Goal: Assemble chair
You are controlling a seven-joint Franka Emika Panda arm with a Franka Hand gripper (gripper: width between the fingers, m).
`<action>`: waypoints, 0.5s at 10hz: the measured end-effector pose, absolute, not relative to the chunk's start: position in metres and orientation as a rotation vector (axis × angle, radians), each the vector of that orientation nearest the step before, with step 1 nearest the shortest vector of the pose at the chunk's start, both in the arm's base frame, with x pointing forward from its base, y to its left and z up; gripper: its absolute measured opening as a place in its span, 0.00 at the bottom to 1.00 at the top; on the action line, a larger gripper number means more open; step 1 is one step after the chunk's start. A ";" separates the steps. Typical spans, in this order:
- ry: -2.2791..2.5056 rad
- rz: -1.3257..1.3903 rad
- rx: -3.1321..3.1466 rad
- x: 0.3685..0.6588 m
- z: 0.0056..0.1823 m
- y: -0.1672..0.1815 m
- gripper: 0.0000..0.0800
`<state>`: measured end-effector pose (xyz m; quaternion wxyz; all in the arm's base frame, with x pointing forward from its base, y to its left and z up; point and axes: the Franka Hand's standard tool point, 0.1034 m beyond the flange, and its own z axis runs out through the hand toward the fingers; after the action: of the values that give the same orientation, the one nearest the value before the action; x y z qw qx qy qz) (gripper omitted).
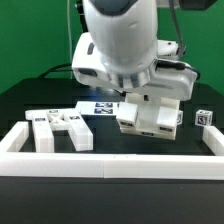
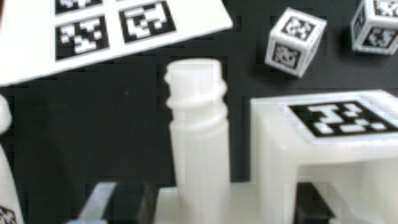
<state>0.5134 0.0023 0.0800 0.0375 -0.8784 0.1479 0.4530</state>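
while nothing here reads as a chair yet, the job looks partway imo: one joined frame (image 1: pixel 60 131), two long legs w/ an X brace, lies just behind the front rail (image 1: pixel 110 166), toward the bench's (image 1: pixel 30 95) front corner on the exterior view's left, & the gripper holds a seat panel w/ two blocky legs on it. the gripper (image 2: pixel 192 200) is down low near the bench middle. in the wrist view a post (image 2: pixel 196 110) rises from between its fingers (image 2: pixel 100 202). the jaws look closed on the wider white part that post rises from, w/ a clear gap between them, tho the contact sits right at the pic edge, so that's a judgement. just beside the post stands a tagged block (image 2: pixel 334 128), tag facing the cam; can't tell if post & block touch or are joined. step in hand is prob bringing the held seat to the back frame. left to do, as far as shown: joining the held seat w/ its legs to the back frame, & adding the small cubes. two small tagged cubes (image 2: pixel 294 42) sit apart beyond the block, toward the bench edge on the exterior view's right. the marker board (image 2: pixel 107 30) lies flat, further from the front rail than the frame. looks: parts are matte white, blocky, w/ square b/w tags. the post is round w/ a spiral screw thread near its rounded top, no tag visible on it.
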 end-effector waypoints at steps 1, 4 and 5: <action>0.469 1.492 -2.640 0.507 0.080 -0.002 0.42; 0.502 1.683 -2.524 0.504 0.067 -0.014 0.42; 0.509 1.685 -2.519 0.503 0.063 -0.016 0.42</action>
<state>0.5025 -0.0159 0.0633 0.0343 -0.8192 0.1654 0.5480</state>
